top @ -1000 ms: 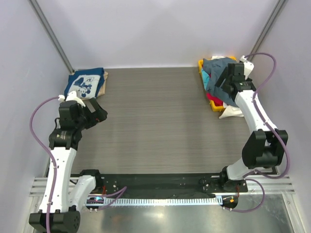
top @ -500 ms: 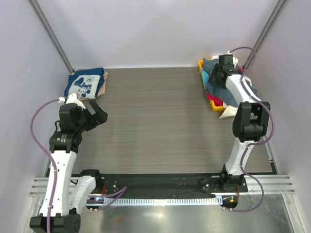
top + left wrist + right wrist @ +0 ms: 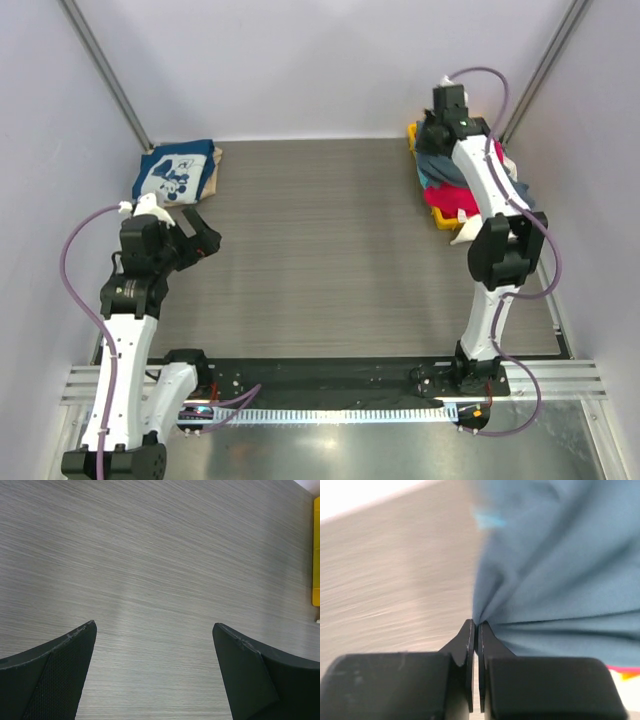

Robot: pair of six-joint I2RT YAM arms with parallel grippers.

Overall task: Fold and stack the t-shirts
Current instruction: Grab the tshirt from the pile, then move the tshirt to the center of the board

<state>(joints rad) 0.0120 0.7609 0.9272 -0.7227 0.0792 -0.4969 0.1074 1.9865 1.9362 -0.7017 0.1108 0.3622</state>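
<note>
- Reached further back with the right arm over the last second, from above the pile toward the far corner of the yellow basket (image 3: 413, 131).
- Snapped the right gripper (image 3: 476, 630) from wide apart to pressed together. Now pinching a gathered fold of the slate blue-grey t-shirt (image 3: 555, 570) between the fingertips, with puckers fanning out from the nip.
- Found that shirt draped on top of the heap in the basket, at the far right corner of the table (image 3: 320, 230), over the red t-shirt (image 3: 445, 197) and the cream t-shirt (image 3: 470, 232). Not yet lifted clear, judging by the overhead view.
- Kept the left gripper (image 3: 155, 640) spread wide and empty, hovering over bare table at the near left, with nothing between the fingers.
- Left untouched at the far left corner: the navy t-shirt with white cartoon print (image 3: 173, 172), folded, lying on the tan t-shirt (image 3: 216, 160), with only a tan edge showing on the right.
- Reads as the pick of the next garment, with the grip now secured. Likely ready to draw the blue-grey shirt out onto open table for folding, left gripper free to help spread it.
- Worth watching — such a small pinch could slip under the cloth's weight, or drag neighbouring shirts out of the basket along with it.
</note>
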